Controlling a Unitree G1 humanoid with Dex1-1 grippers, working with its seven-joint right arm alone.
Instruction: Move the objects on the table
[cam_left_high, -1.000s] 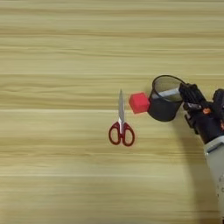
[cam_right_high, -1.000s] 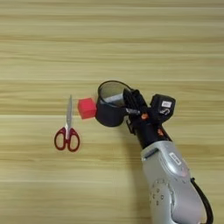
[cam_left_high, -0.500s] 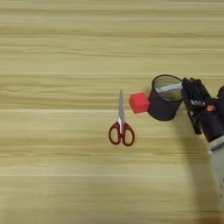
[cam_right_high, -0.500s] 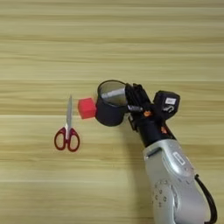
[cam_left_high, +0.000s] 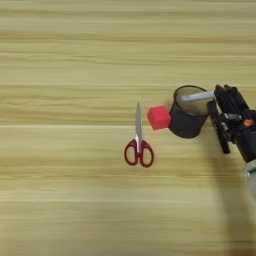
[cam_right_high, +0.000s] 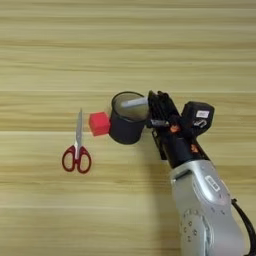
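Note:
The round black wire-mesh pen cup (cam_left_high: 186, 121) stands upright on the wooden table (cam_left_high: 75, 60), right of centre. The slim grey-white marker (cam_left_high: 197, 96) lies slanted across the cup's open mouth, its left end over the opening. Its right end runs into the black fingers of my right gripper (cam_left_high: 220, 98), which is shut on the marker just right of the cup's rim. The marker's black cap is hidden in the fingers. In the right eye view the cup (cam_right_high: 126, 126), marker (cam_right_high: 135, 103) and gripper (cam_right_high: 156, 103) stand the same way, with the silver forearm (cam_right_high: 202, 200) rising from the bottom edge.
A small red cube (cam_left_high: 159, 117) sits right against the cup's left side. Red-handled scissors (cam_left_high: 138, 145) lie further left, blades pointing away from me. Bare wood stretches across the far half and the left of the table.
My gripper has risen slightly beside the cup, and the marker still shows across the cup's mouth. Cup, cube and scissors have not moved.

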